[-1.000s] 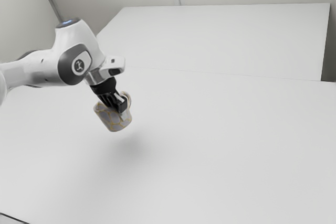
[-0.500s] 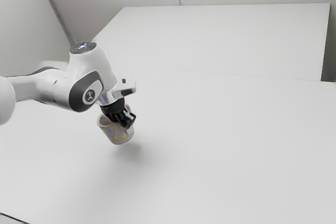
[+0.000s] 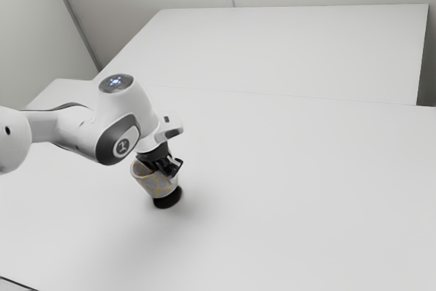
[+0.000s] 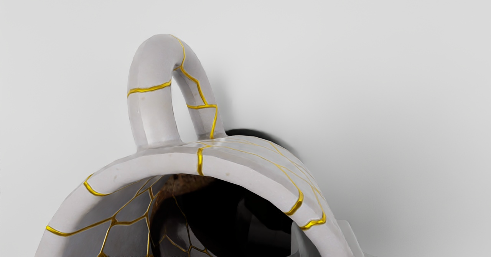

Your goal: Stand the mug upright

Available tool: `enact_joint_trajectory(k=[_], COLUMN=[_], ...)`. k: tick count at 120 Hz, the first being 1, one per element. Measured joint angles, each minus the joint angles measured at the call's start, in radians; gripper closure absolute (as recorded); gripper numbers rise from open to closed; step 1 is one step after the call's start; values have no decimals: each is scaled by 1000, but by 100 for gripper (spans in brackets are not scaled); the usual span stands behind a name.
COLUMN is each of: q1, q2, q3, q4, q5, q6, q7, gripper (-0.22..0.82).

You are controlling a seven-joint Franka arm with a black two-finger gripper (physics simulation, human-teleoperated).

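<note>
Mug (image 3: 155,184) lower — dark patch (image 3: 167,201), table (image 3: 306,202) beneath

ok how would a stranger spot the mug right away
At the wide pale table, follow the white arm from the exterior view's left down to its black gripper. Its fingers pinch the tilted mug by the wall. Gold crack-like lines and a looped handle set it apart from the gripper and table.

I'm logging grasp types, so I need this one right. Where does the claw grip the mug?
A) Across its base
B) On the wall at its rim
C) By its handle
B: the claw has one finger inside the mug and the other outside, with the wall between them and the handle clear of both.
</note>
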Motion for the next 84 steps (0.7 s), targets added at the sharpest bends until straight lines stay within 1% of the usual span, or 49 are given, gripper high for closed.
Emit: enact_joint_trajectory(k=[84], q1=[2], q2=[76], q3=[-1], q4=[2], q5=[89], q6=[51], q7=[-152], gripper=[77])
